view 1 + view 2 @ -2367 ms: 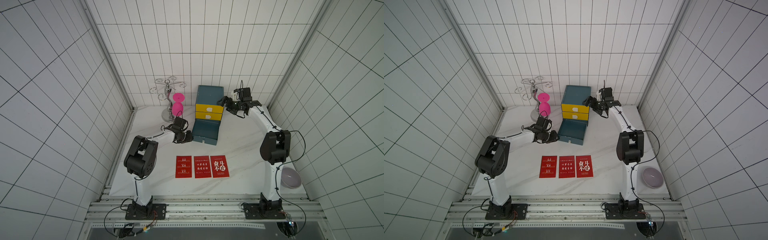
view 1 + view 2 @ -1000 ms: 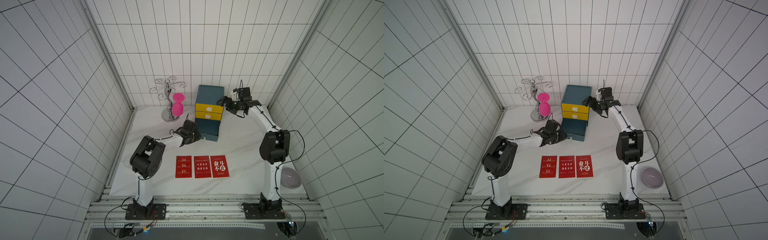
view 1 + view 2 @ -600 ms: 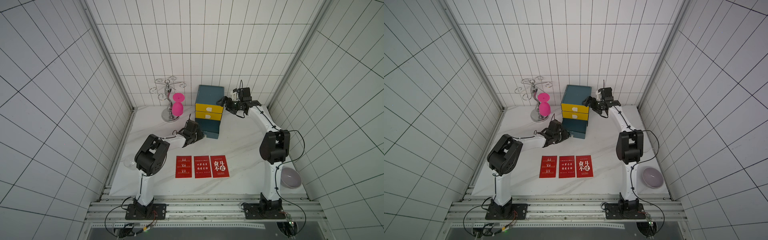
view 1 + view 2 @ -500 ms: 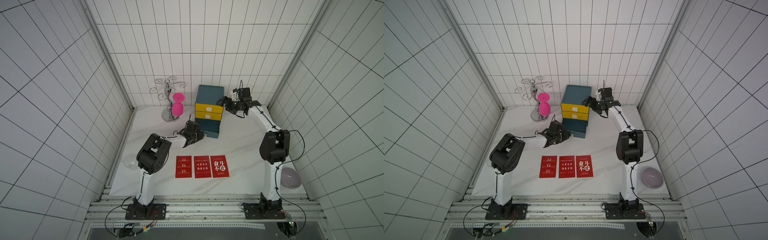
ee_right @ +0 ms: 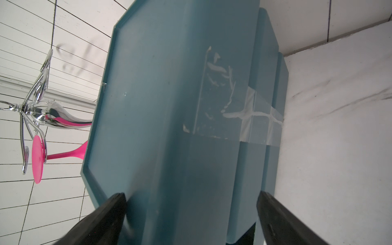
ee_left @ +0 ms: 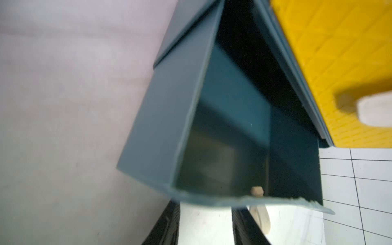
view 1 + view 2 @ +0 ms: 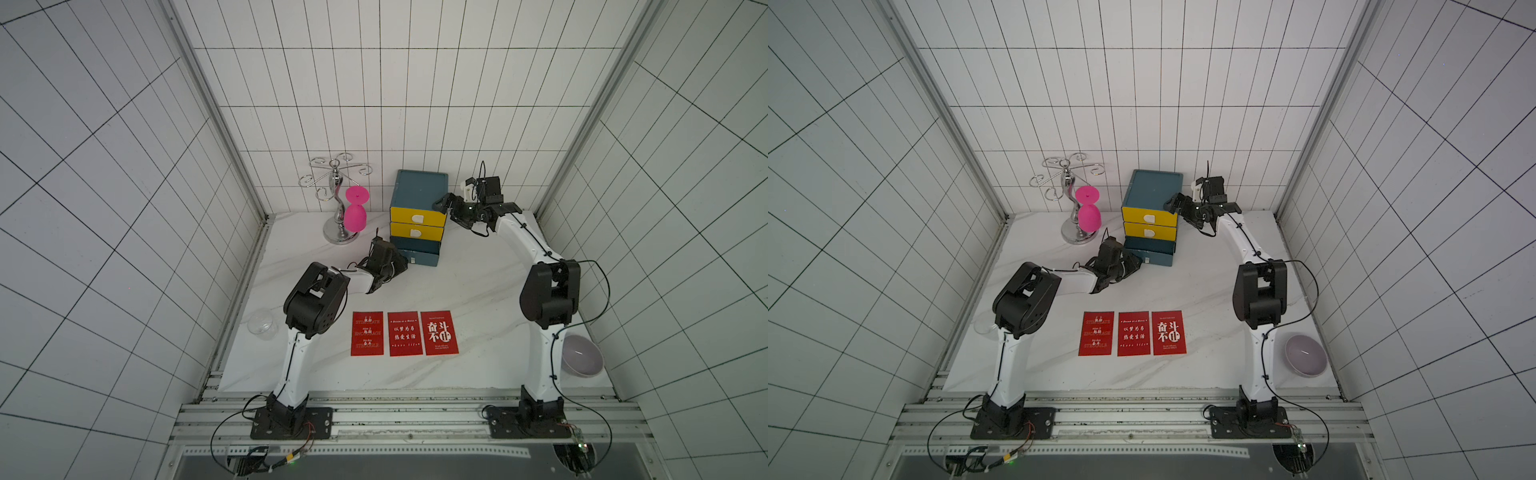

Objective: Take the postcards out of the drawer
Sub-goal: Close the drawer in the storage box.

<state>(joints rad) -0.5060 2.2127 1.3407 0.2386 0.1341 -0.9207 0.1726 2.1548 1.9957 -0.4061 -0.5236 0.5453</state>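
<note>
Three red postcards lie side by side, flat on the white table near its front edge, clear of both arms. The teal cabinet has two yellow drawers above a teal bottom drawer that stands a little way out. In the left wrist view the drawer looks empty inside. My left gripper is at that drawer's front left corner, open, with only table between its fingers. My right gripper is open wide, straddling the cabinet's upper right edge.
A chrome glass rack with a pink goblet hanging upside down stands left of the cabinet. A clear cup sits on the table near its left edge. A pale purple bowl sits at the front right.
My left gripper has moved right to the bottom drawer's front, and the drawer has slid from far out to nearly in. The right arm and the postcards have not moved.
</note>
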